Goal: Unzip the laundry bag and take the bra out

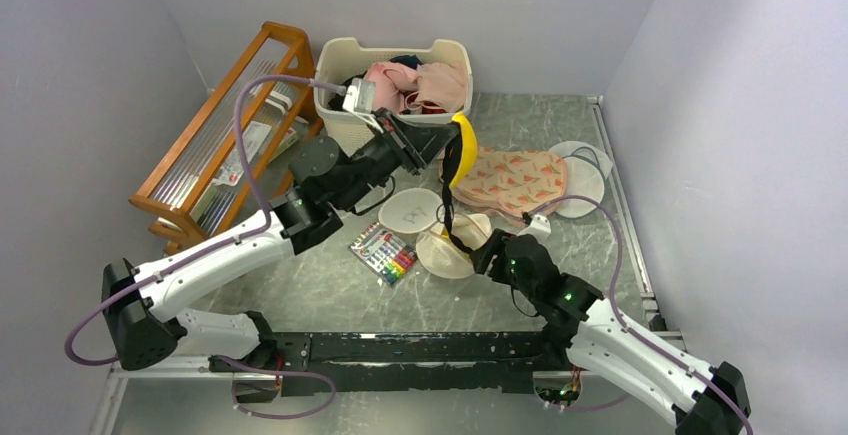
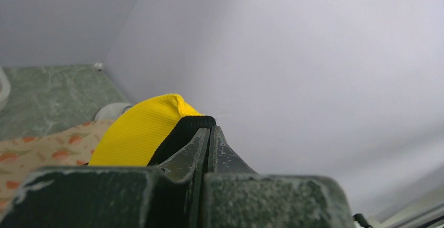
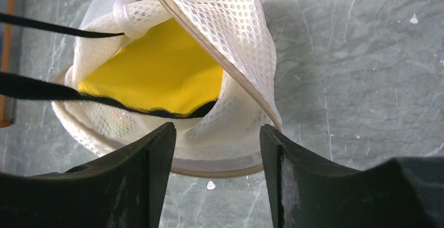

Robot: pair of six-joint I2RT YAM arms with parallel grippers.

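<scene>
The laundry bag (image 1: 447, 251), a cream mesh pouch, lies unzipped on the table with its round lid (image 1: 410, 210) folded back. My left gripper (image 1: 437, 147) is raised above it, shut on the black edging of the yellow bra (image 1: 463, 145). In the left wrist view the left gripper (image 2: 210, 128) pinches that black trim beside the yellow bra cup (image 2: 139, 133). Black straps (image 1: 447, 210) run down into the bag. My right gripper (image 3: 217, 139) stands open just short of the laundry bag's (image 3: 230, 39) zip rim. The other yellow bra cup (image 3: 157, 76) is still inside.
A cream basket (image 1: 340, 120) of clothes stands at the back, with a wooden rack (image 1: 225, 125) to its left. A peach carrot-print fabric (image 1: 510, 180) and a white mesh disc (image 1: 585, 190) lie right of the bag. A colourful packet (image 1: 385, 253) lies left of it.
</scene>
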